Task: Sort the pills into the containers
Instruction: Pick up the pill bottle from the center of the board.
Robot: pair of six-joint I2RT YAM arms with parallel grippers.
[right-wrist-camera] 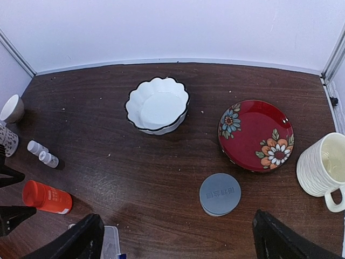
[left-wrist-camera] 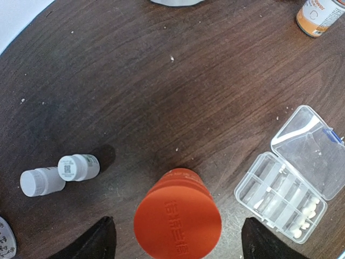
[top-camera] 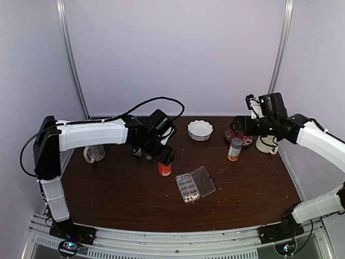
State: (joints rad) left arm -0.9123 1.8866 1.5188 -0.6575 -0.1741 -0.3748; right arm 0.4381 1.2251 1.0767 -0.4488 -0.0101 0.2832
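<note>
The clear organizer box [top-camera: 188,187] lies open at mid-table, its lid [left-wrist-camera: 312,145] folded back. Cream-white pills [left-wrist-camera: 307,208] fill the containers at its near end [top-camera: 189,198]; its other cells look empty. My left gripper [left-wrist-camera: 177,243] is open and hangs over an upright orange-capped bottle [left-wrist-camera: 178,218], one finger on each side of the cap and apart from it. My right gripper [right-wrist-camera: 180,240] is open above the table, just in front of a grey-capped bottle [right-wrist-camera: 220,194]. A corner of the box lid [right-wrist-camera: 110,240] shows by its left finger.
Two tiny white bottles [left-wrist-camera: 78,167] stand upright left of the orange one. A white scalloped bowl [top-camera: 200,130], a red flowered plate [right-wrist-camera: 256,135] and a cream mug [right-wrist-camera: 323,164] stand at the back right. A white patterned mug [top-camera: 94,154] is at the left.
</note>
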